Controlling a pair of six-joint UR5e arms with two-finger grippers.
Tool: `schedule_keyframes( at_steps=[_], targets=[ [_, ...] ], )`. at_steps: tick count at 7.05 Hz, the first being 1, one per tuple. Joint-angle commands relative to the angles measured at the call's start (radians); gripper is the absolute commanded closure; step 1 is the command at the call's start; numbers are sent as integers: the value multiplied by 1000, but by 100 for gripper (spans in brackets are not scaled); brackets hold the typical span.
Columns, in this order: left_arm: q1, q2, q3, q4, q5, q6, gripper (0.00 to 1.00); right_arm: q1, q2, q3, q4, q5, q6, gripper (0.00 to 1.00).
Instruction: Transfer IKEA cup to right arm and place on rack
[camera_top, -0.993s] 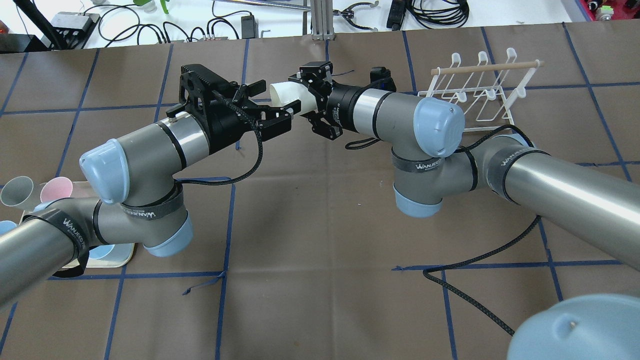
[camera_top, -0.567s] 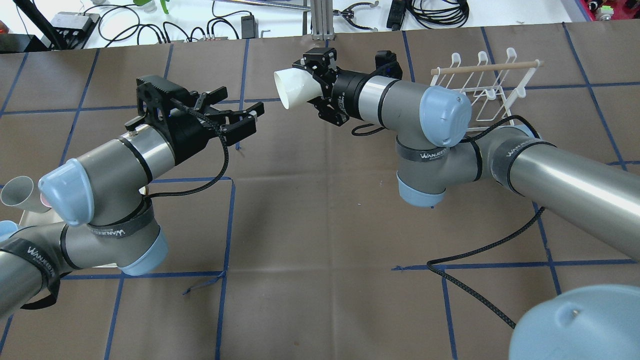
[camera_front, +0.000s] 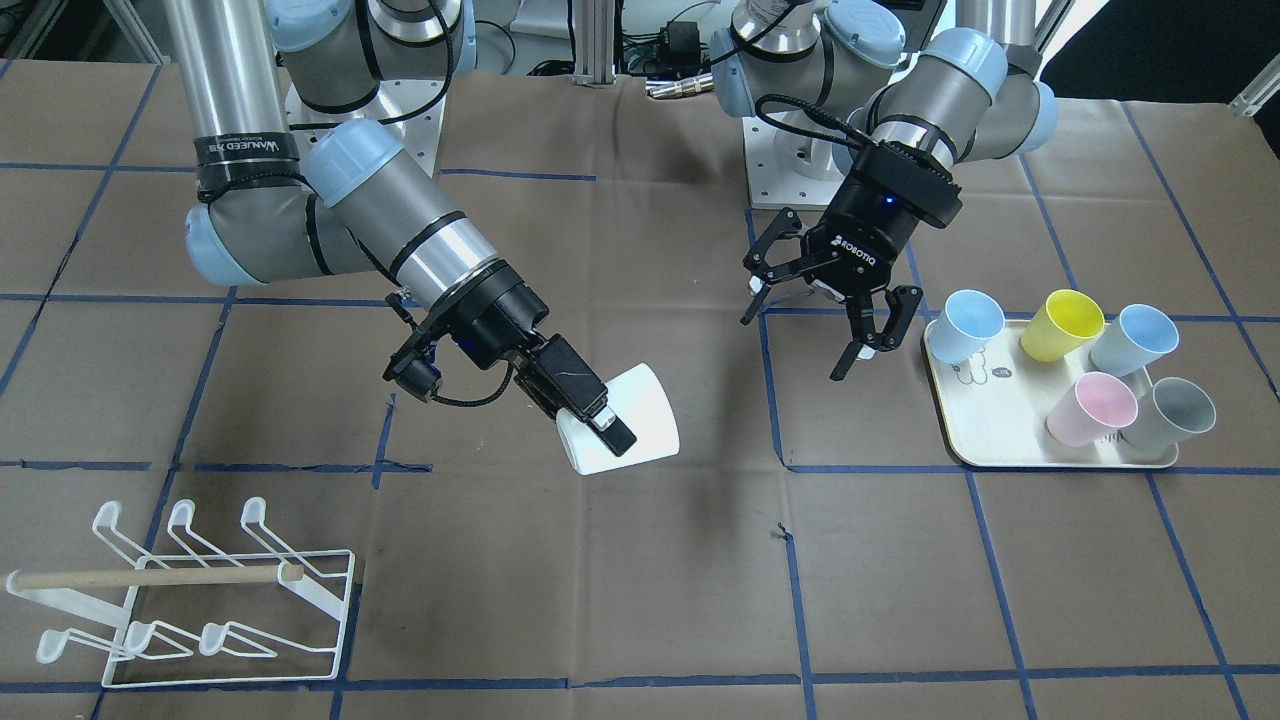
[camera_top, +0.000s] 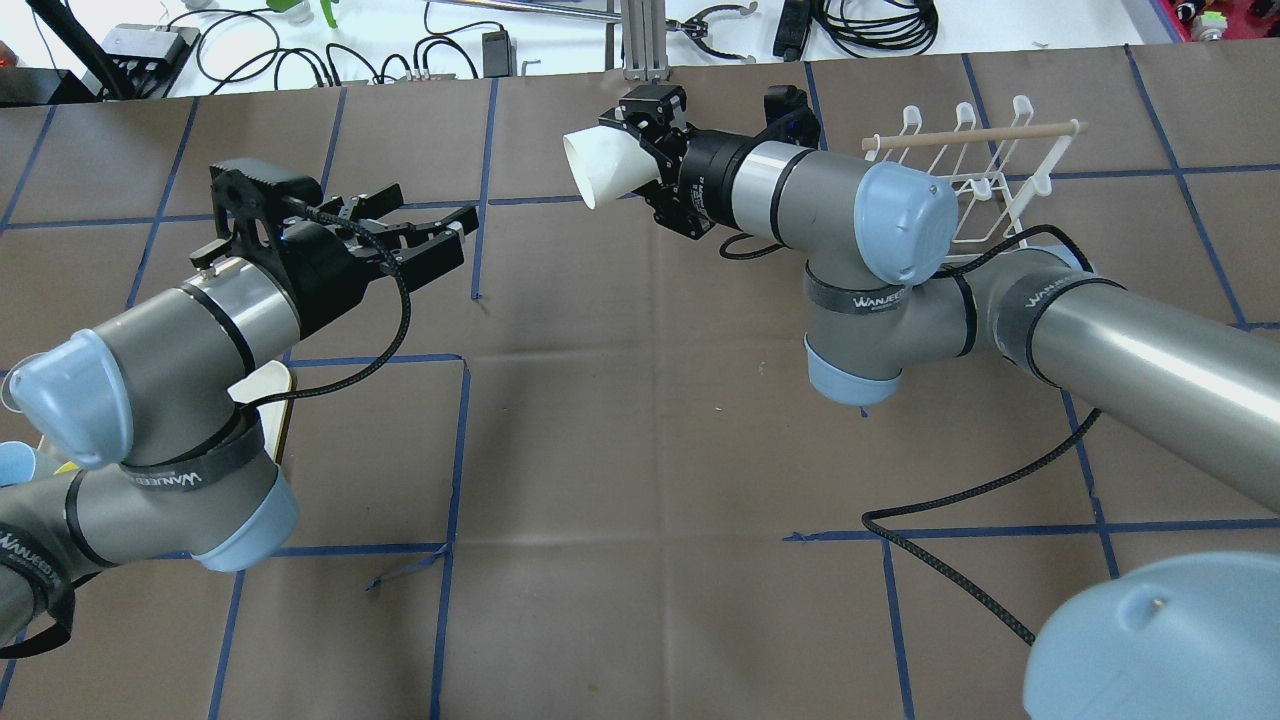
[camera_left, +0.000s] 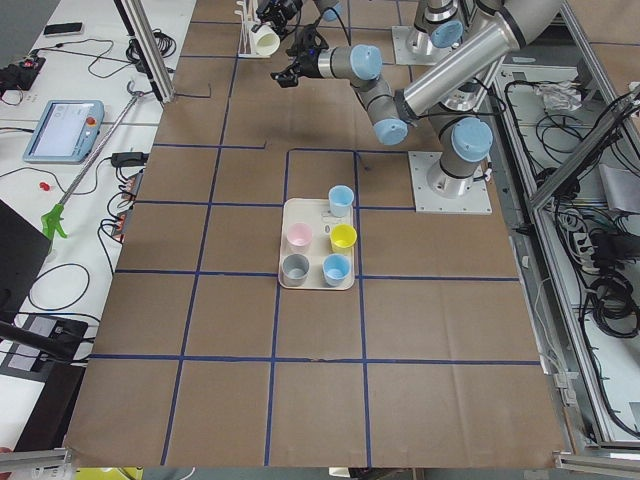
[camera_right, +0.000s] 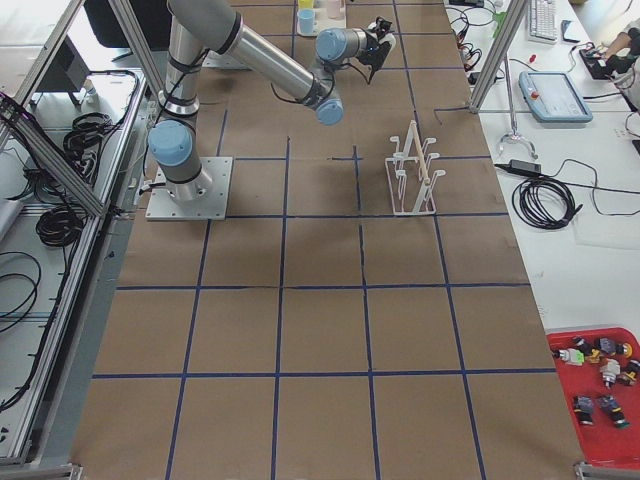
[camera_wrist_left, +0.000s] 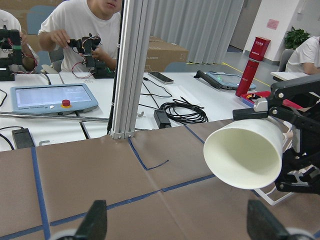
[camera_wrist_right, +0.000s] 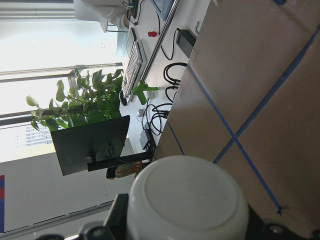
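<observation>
Cup (camera_front: 645, 425), white, hung clamped in the right claw (camera_front: 592, 418) at centre frame above the surface (camera_front: 640, 600), its mouth toward the left claw (camera_front: 815, 335), which stood spread and empty, well apart. The rack (camera_front: 150, 577) waited at lower left, nearer the right arm (camera_front: 400, 215), with nothing seen between; a tray (camera_front: 990, 420) of coloured cups sat far right.

Table (camera_front: 640, 610), contents by position.
- Rack (camera_front: 150, 577): far right, standing on the table.
- Tray (camera_front: 975, 440): left, nearer the robot; five cups (camera_front: 1063, 325) in it.
- IKEA cup (camera_front: 645, 420): middle, off the table, in right gripper (camera_top: 648, 160), mouth towards left gripper (camera_top: 435, 215).
- Left gripper: between IKEA cup and tray, apart from both.
</observation>
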Motion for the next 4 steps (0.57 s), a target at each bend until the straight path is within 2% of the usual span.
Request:
schedule_keyframes(
  at_steps=[1, 2, 4],
  targets=[
    [-5, 81, 239, -538, 116, 7, 1, -51, 7, -11, 0, -3, -158, 58],
    [-29, 77, 334, -707, 188, 6, 1, -80, 4, -13, 2, -43, -288, 58],
    [-92, 48, 495, -1014, 373, 1, 1, -119, 1, -19, 2, -208, -704, 59]
  ],
)
